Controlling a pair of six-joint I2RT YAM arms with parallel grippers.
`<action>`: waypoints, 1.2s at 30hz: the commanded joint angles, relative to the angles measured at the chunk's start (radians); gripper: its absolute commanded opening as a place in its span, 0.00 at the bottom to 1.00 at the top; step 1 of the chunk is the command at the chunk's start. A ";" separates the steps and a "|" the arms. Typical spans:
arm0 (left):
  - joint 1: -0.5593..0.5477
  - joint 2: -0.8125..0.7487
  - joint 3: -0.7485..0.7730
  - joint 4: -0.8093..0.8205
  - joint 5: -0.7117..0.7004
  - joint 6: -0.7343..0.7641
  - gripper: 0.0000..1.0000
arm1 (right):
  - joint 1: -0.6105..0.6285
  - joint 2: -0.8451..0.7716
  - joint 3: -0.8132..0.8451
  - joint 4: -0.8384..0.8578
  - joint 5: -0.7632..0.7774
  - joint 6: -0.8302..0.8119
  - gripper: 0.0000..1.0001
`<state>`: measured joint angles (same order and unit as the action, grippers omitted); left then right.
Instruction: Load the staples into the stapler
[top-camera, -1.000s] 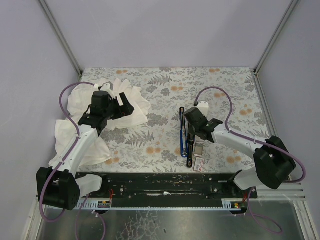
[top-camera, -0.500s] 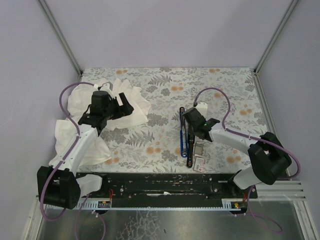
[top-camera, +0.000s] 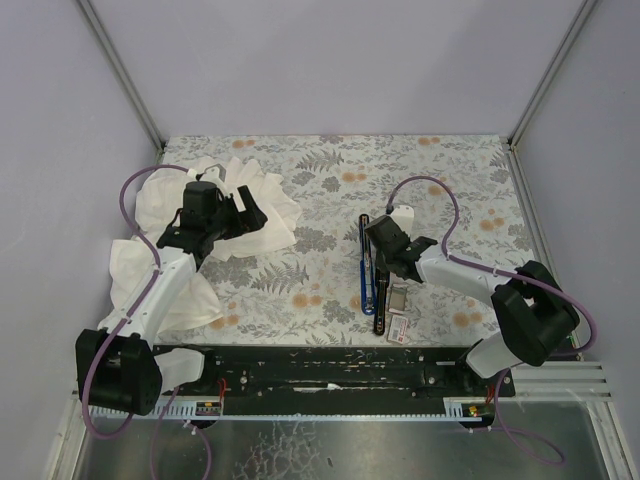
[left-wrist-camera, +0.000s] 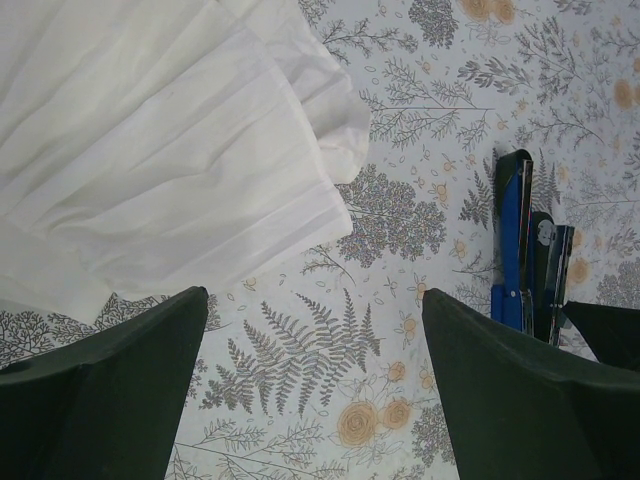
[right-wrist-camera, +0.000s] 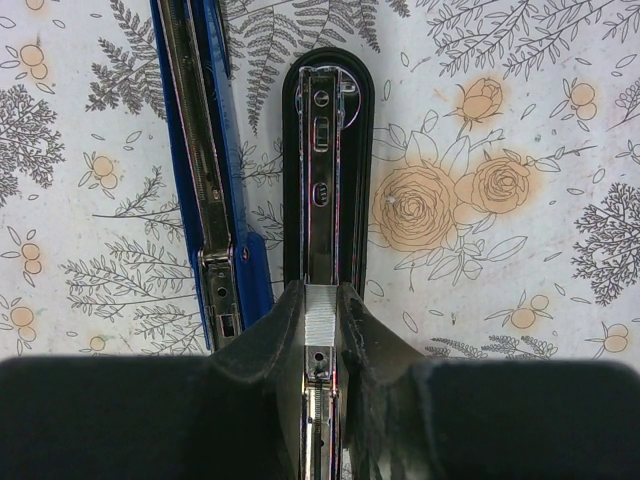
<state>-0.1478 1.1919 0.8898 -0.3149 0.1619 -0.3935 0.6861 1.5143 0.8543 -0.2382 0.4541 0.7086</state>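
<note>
The stapler (right-wrist-camera: 325, 150) lies open on the flowered table: a black base with a metal channel, and its blue arm (right-wrist-camera: 205, 180) alongside on the left. My right gripper (right-wrist-camera: 320, 300) is shut on a short silvery strip of staples (right-wrist-camera: 320, 312), held right over the channel of the base. From above, the right gripper (top-camera: 383, 268) sits on the stapler (top-camera: 362, 265), with the small white red-labelled staple box (top-camera: 398, 326) just in front of it. My left gripper (left-wrist-camera: 312, 300) is open over bare table beside the white cloth, holding nothing.
A large crumpled white cloth (top-camera: 225, 215) covers the left of the table under the left arm (top-camera: 160, 280). A small grey tray-like piece (top-camera: 398, 297) lies next to the staple box. The stapler (left-wrist-camera: 520, 240) also shows at the right of the left wrist view.
The right arm's elbow has drifted slightly left and forward; its gripper stays on the stapler with the strip. The left arm has barely moved.
</note>
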 joint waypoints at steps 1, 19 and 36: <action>0.011 0.004 -0.002 -0.010 0.020 0.011 0.88 | -0.010 -0.003 0.024 0.028 0.026 0.014 0.17; 0.017 0.003 -0.003 -0.009 0.033 0.009 0.88 | -0.011 0.018 0.007 0.038 0.026 0.019 0.17; 0.020 -0.003 -0.002 -0.007 0.037 0.007 0.88 | -0.012 0.033 -0.010 0.038 0.026 0.028 0.17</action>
<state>-0.1364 1.1954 0.8898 -0.3149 0.1806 -0.3939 0.6842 1.5406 0.8528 -0.2176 0.4538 0.7189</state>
